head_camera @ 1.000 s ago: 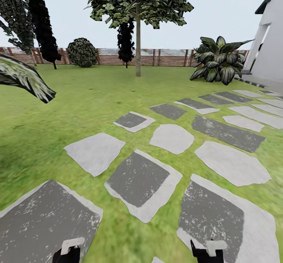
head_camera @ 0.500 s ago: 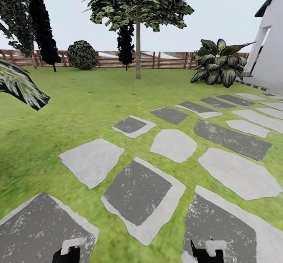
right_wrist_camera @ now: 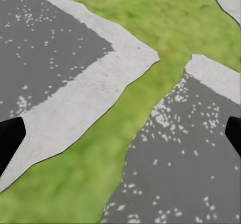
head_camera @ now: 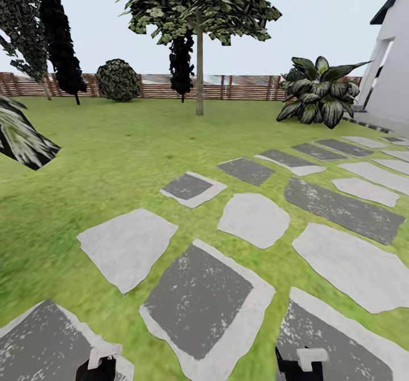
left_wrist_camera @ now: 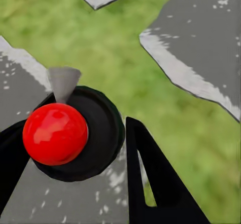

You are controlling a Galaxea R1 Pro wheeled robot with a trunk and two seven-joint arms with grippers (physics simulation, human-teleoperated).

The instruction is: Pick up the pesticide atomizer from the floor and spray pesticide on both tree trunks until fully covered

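Observation:
In the left wrist view the pesticide atomizer (left_wrist_camera: pixel 75 133), a black round body with a red ball top and a grey cone nozzle, sits between the black fingers (left_wrist_camera: pixel 150 184) of my left gripper (left_wrist_camera: pixel 75 131), which is shut on it. Low in the head view the left gripper (head_camera: pixel 102 365) and the right gripper (head_camera: pixel 299 363) just show. My right gripper (right_wrist_camera: pixel 120 133) is open and holds nothing, above paving and grass. One tree (head_camera: pixel 199 5) stands far ahead on the lawn of the garden (head_camera: pixel 113 142), its pale trunk (head_camera: pixel 199 79) straight and bare.
Grey stepping stones (head_camera: pixel 199 295) cross the grass from near me to the right. A broad-leaved plant (head_camera: pixel 318 91) and a white house wall (head_camera: pixel 395 62) stand at the right. A brown slat fence (head_camera: pixel 244 87), dark cypresses (head_camera: pixel 59 34) and a round bush (head_camera: pixel 117 78) line the back.
The whole head view has shifted: the stepping stones have slid down and grown, so the camera has moved forward. Both grippers keep their places in the picture.

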